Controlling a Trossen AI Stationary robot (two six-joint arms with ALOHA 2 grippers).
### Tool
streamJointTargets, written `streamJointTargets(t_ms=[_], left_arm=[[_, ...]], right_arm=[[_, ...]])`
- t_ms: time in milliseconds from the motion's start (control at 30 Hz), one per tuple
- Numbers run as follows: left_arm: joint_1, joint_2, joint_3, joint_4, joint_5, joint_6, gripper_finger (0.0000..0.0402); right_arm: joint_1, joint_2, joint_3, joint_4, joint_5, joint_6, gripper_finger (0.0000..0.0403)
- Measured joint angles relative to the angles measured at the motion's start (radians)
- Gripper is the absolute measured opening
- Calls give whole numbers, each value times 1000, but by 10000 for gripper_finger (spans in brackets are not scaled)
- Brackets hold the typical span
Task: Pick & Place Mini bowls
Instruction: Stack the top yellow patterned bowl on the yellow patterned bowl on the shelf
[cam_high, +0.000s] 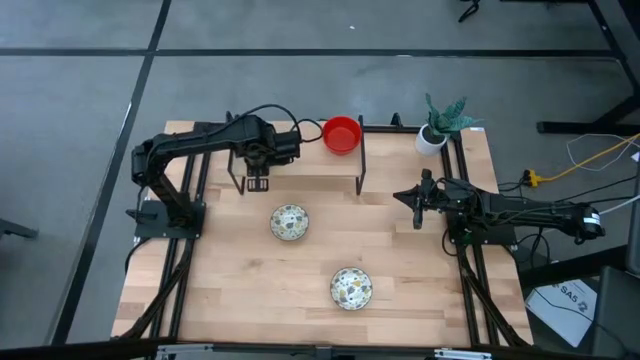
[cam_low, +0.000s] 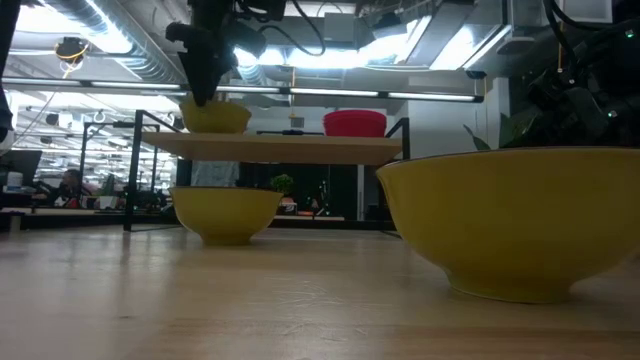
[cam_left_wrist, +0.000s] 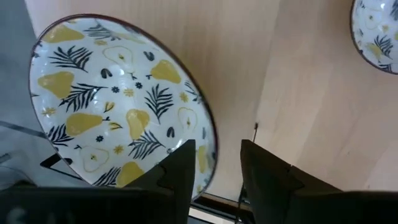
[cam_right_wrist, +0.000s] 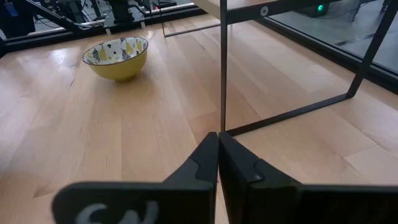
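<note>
From above, 1 red bowl (cam_high: 342, 134) sits on the raised shelf (cam_high: 300, 150) at the table's far edge. 2 patterned bowls lie on the wooden table (cam_high: 230, 290): 1 patterned bowl (cam_high: 289, 222) just in front of the shelf, another patterned bowl (cam_high: 351, 288) nearer the front edge. The left gripper (cam_high: 258, 180) reaches over the shelf's left end. The right gripper (cam_high: 418, 210) waits over the table's right side, beside 1 white pot with a plant (cam_high: 438, 128).

At table height, 3 yellow-sided bowls show: 1 large near bowl (cam_low: 515, 220), 1 bowl under the shelf (cam_low: 226, 210), and 1 shelf bowl (cam_low: 215, 116) on the shelf's left end under the left arm, with the red bowl to its right.

In the left wrist view, the fingers (cam_left_wrist: 180, 177) stand apart, straddling the rim of a pear-and-leaf bowl (cam_left_wrist: 112, 93); whether they touch it I cannot tell. A second patterned bowl's edge (cam_left_wrist: 376, 31) shows farther off.

In the right wrist view, the fingers (cam_right_wrist: 208, 158) are pressed together, holding nothing; 1 patterned bowl (cam_right_wrist: 117, 56) stands beyond.
</note>
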Motion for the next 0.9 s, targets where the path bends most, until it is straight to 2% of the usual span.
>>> streamJointTargets(t_ms=[133, 467, 700, 900], left_arm=[[-20, 0, 37, -10, -3, -3, 125], [-98, -1, 243, -8, 3, -62, 125], [-177, -1, 263, -9, 60, -111, 121], [-248, -1, 263, -2, 62, -189, 123]], right_arm=[[0, 0, 0, 0, 0, 0, 14], [0, 0, 0, 0, 0, 0, 14], [0, 0, 0, 0, 0, 0, 14], [0, 0, 0, 0, 0, 0, 14]])
